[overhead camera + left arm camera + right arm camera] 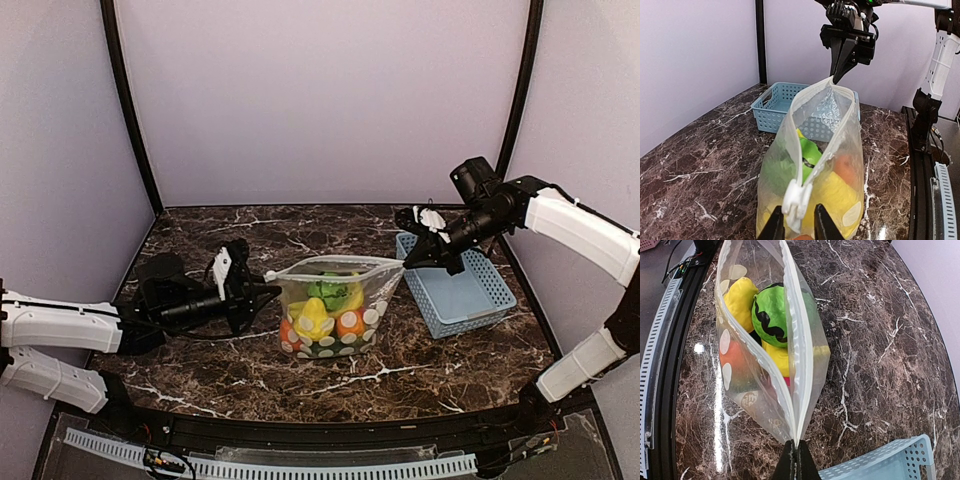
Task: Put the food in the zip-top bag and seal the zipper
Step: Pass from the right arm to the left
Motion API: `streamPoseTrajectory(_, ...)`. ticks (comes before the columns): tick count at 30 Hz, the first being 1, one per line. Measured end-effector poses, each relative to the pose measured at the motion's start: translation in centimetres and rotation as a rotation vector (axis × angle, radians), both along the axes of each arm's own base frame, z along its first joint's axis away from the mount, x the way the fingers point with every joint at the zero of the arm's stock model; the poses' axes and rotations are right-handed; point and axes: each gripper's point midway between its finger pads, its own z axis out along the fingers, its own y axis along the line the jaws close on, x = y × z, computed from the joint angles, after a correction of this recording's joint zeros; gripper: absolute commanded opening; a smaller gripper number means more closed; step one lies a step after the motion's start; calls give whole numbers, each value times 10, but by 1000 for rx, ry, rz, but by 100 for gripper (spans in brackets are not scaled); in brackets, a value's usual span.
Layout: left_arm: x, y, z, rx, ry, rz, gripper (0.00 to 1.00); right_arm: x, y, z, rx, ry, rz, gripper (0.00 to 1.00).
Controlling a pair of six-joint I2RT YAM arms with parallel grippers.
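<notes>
Now right end effector (795, 462) clamps far corner of zip-top bag (330, 310); left end effector (797, 223) straddles near end of zipper (802, 340), grip unclear; long axis runs straight between them.

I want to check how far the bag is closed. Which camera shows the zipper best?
Right wrist view: it looks into the bag, where the zipper strips gape apart along their length. The left wrist view shows it end-on. The top view shows the parted strips only as thin white lines.
</notes>
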Motion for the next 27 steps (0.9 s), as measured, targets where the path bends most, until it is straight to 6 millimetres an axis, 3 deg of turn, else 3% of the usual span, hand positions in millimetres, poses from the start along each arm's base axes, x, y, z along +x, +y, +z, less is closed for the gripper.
streamPoseTrajectory(3,1,1,3,-14,-13,11,10,0,0,0,1,2,-3,0)
streamPoseTrajectory(17,4,4,12,-48,-43,35,1,-1,1,2,16,13,0,0)
streamPoseTrajectory(18,4,4,12,-49,-45,34,1,-1,1,2,16,14,0,1)
streamPoseTrajectory(23,3,3,12,-48,-43,23,1,-1,2,4,15,24,-5,26)
streamPoseTrajectory(27,2,0,16,-34,-34,7,1,4,9,31,48,17,-1,33)
